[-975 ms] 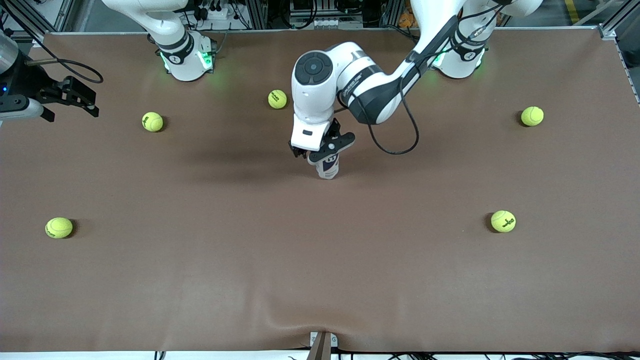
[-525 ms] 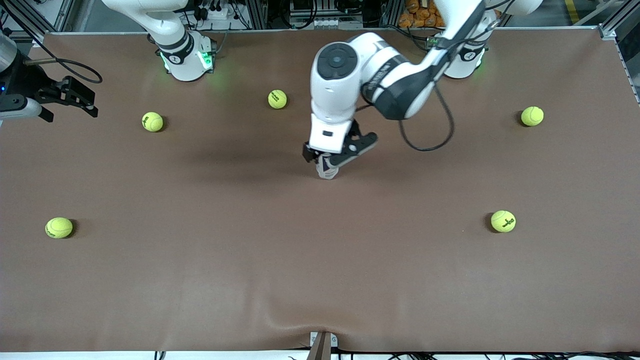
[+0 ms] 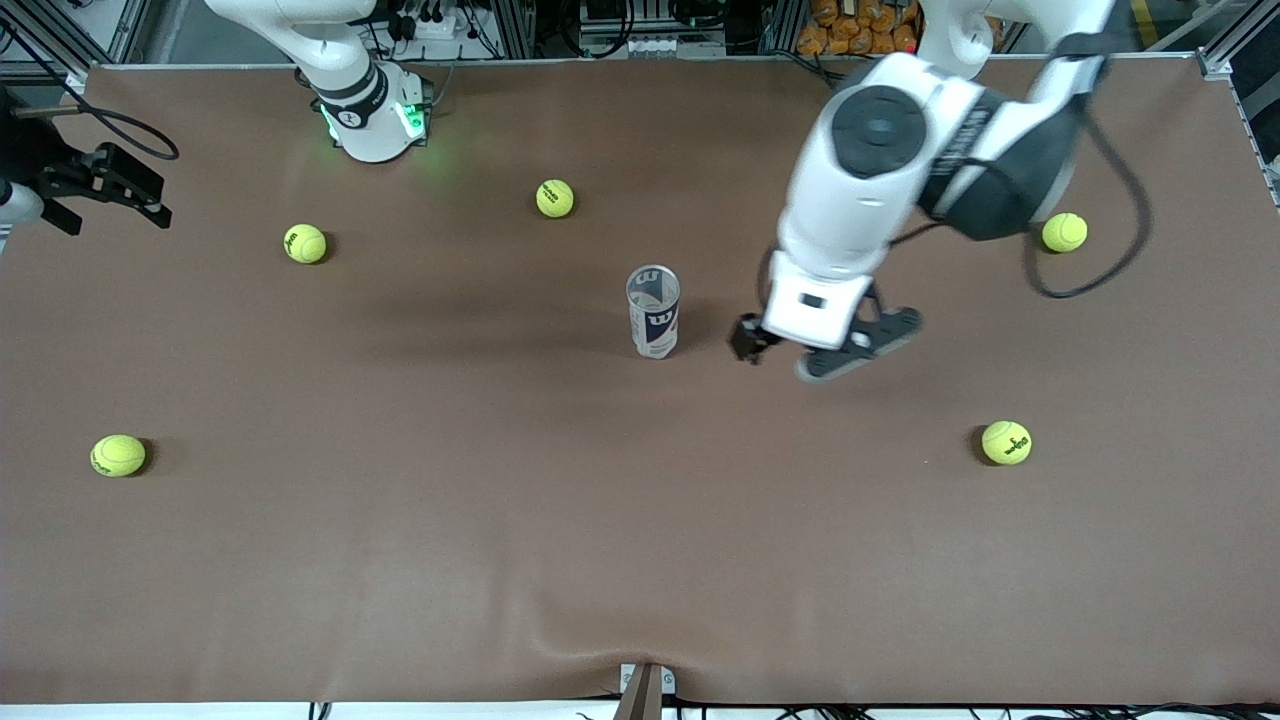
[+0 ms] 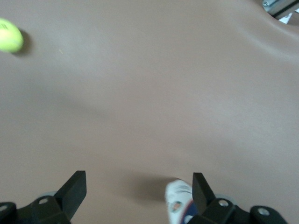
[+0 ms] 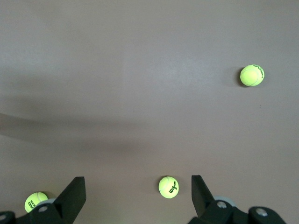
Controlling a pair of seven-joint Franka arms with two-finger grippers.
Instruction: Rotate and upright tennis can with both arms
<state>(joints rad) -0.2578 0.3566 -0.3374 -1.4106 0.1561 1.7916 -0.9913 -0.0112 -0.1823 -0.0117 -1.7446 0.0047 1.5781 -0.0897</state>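
Where it stands upright near the middle of the desk (image 3: 400, 560), the tennis can (image 3: 653, 311) touches neither arm.

Tennis can: clear tube with a white and dark-blue label, open rim upward; its bottom end also shows in the left wrist view (image 4: 180, 201), just beside one finger.

Left gripper (image 3: 815, 355): hangs over bare desk just beside the can, toward the left arm's end of the desk; jaws spread wide, holding nothing, as the left wrist view shows (image 4: 139, 196).

Left arm (image 3: 900, 160): reaches out from its base at the top of the front view.

Right gripper (image 3: 105, 185): held over the edge of the desk at the right arm's end, well apart from the can; jaws wide apart and empty in the right wrist view (image 5: 138, 193). This arm waits.

Right arm base (image 3: 372, 118): lit green.

Tennis balls: five lie scattered on the desk, all well apart from the can; one (image 3: 555, 198) lies farther from the front camera than the can, one (image 3: 1006, 442) nearer and toward the left arm's end.
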